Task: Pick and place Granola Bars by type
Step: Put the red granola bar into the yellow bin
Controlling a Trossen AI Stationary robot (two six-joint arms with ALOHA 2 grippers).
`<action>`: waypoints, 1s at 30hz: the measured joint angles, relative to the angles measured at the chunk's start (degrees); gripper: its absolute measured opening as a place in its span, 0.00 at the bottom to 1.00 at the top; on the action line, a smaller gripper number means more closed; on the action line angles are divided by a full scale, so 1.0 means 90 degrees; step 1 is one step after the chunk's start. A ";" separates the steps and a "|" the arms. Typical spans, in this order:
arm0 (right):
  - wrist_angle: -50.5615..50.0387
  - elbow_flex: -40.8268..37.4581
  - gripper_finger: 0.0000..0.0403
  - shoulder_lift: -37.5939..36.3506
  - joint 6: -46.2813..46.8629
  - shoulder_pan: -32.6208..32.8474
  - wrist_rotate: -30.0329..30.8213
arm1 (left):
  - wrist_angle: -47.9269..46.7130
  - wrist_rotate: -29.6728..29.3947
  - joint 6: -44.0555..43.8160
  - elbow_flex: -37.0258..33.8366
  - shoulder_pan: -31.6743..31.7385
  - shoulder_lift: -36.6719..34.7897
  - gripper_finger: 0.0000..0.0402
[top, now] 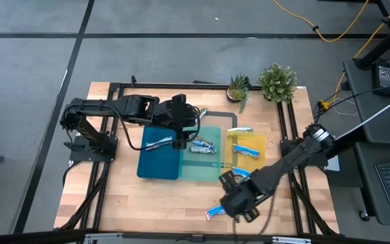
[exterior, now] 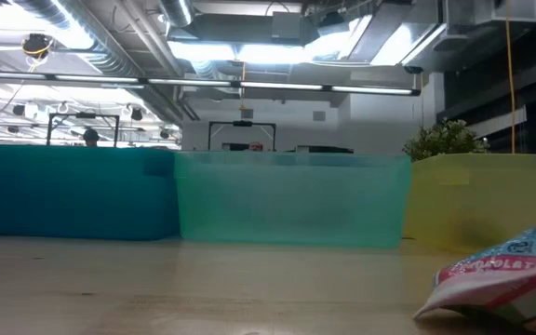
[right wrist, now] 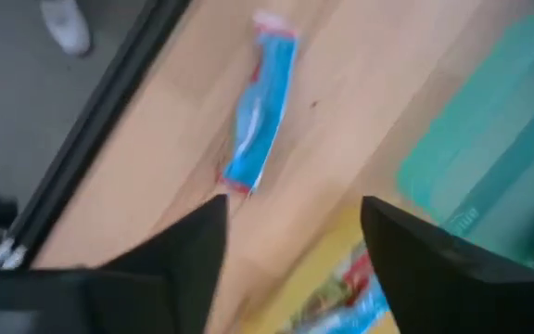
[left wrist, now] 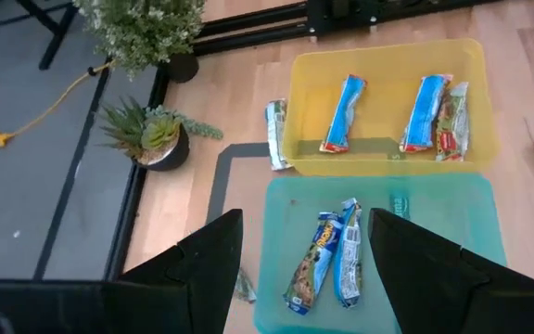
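My left gripper (top: 181,135) (left wrist: 299,250) is open above the seam between the dark-blue tray (top: 156,161) and the teal tray (top: 205,166). Two blue bars (left wrist: 318,260) (left wrist: 348,250) lie flat in the teal tray beyond its fingers. One bar (top: 158,144) lies in the dark-blue tray. Several bars (left wrist: 344,113) (left wrist: 425,111) lie in the yellow tray (left wrist: 304,102). My right gripper (top: 232,203) (right wrist: 290,250) is open and hovers near the table's near edge, by a blue bar (right wrist: 262,111) (top: 215,212) (exterior: 510,279) lying flat on the wood.
Another bar (left wrist: 276,134) lies on the wood beside the yellow tray's far side. Two potted plants (top: 239,88) (top: 277,81) stand at the far edge. The three trays sit side by side mid-table, and bare wood (top: 154,203) stretches along the near edge.
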 joint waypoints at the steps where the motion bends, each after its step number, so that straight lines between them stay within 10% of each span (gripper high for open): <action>1: 0.0187 0.0000 0.67 0.0112 0.0131 -0.0036 -0.0002 | -0.0007 0.0042 0.0072 0.0000 0.0000 0.0000 0.56; 8: 0.1269 0.0000 0.81 0.0866 0.1186 -0.0146 -0.0075 | -0.0121 0.0661 0.0587 0.0000 -0.0002 0.0000 0.56; 30: 0.1778 -0.0002 0.80 0.2170 0.2849 0.0109 0.0191 | -0.0127 0.0859 0.0931 0.0000 0.0000 0.0000 0.56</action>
